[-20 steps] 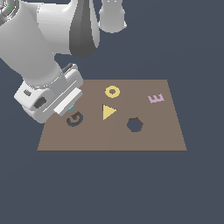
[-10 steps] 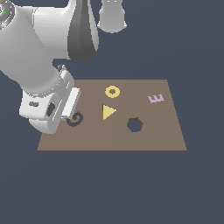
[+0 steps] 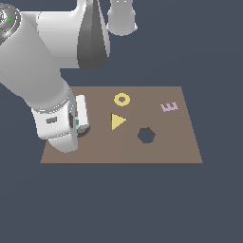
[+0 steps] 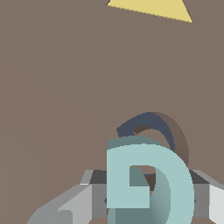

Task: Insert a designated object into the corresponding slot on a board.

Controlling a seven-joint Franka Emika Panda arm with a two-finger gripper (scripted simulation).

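Observation:
The teal G block (image 4: 148, 179) is held between my gripper's (image 4: 144, 199) grey fingers (image 4: 70, 205). It hangs just above the dark G-shaped slot (image 4: 146, 123) and covers most of it; only one arc of the recess shows. In the exterior view my gripper (image 3: 79, 126) is down at the left part of the brown board (image 3: 166, 149). There only a sliver of the teal G (image 3: 77, 124) shows, and the slot (image 3: 84, 132) is almost hidden under the hand.
On the board are a yellow ring (image 3: 122, 99), a yellow triangle (image 3: 117, 121) that also shows in the wrist view (image 4: 151, 8), a pink E (image 3: 169, 106) and a dark hexagon-like hole (image 3: 146, 135). The arm's bulk covers the board's left edge.
The gripper with the teal G has come down. It now sits over the G slot, which showed more openly in the earlier frames.

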